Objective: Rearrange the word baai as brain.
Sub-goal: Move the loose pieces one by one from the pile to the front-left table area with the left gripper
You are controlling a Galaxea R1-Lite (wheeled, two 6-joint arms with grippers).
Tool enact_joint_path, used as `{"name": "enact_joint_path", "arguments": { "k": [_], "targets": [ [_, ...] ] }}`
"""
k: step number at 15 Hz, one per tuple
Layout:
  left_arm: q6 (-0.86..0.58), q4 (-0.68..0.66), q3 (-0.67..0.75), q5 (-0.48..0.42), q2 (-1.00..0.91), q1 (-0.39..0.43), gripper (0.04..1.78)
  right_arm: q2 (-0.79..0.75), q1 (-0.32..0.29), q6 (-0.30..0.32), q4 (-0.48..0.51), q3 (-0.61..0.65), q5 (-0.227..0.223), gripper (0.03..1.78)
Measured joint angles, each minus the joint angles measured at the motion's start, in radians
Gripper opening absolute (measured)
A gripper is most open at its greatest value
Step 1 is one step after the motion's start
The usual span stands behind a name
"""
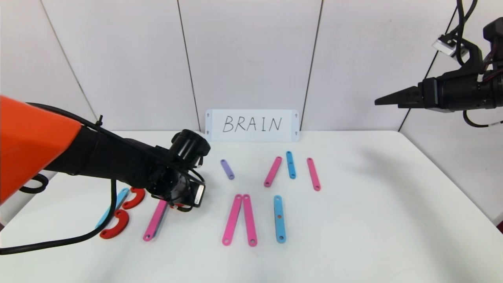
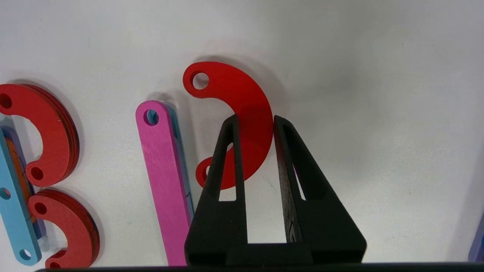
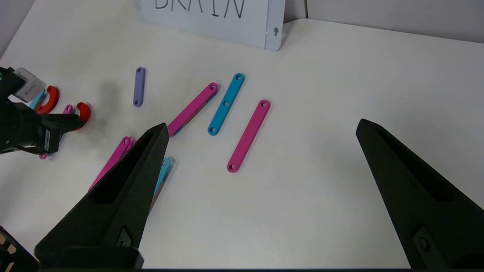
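One red half-ring (image 2: pixel 242 113) pinched between my left gripper (image 2: pixel 254 121) fingers, at nine o'clock on the table (image 1: pixel 373 220), just beside a pink strip (image 2: pixel 162 181), my right gripper (image 3: pixel 261 128) spread wide, raised at two o'clock.

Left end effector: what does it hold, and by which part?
The left end effector grips a flat red half-ring piece across the middle of its arc.

pink, blue, purple strips (image 1: pixel 232 219) flat on table, red half-rings (image 2: pixel 242 117) at left end.
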Motion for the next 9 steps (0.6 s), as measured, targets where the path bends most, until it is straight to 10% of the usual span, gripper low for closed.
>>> {"name": "enact_joint_path", "arguments": {
  "k": [4,9],
  "targets": [
    [0.000,0.000,0.009,-0.008,0.000,0.000,0.40,0.001,0.000,0.000,0.000,0.000,0.000,1.74],
    [0.000,-0.003,0.006,-0.007,-0.001,0.000,1.11,0.004,0.000,0.000,-0.001,-0.001,0.000,1.74]
  ]
}}
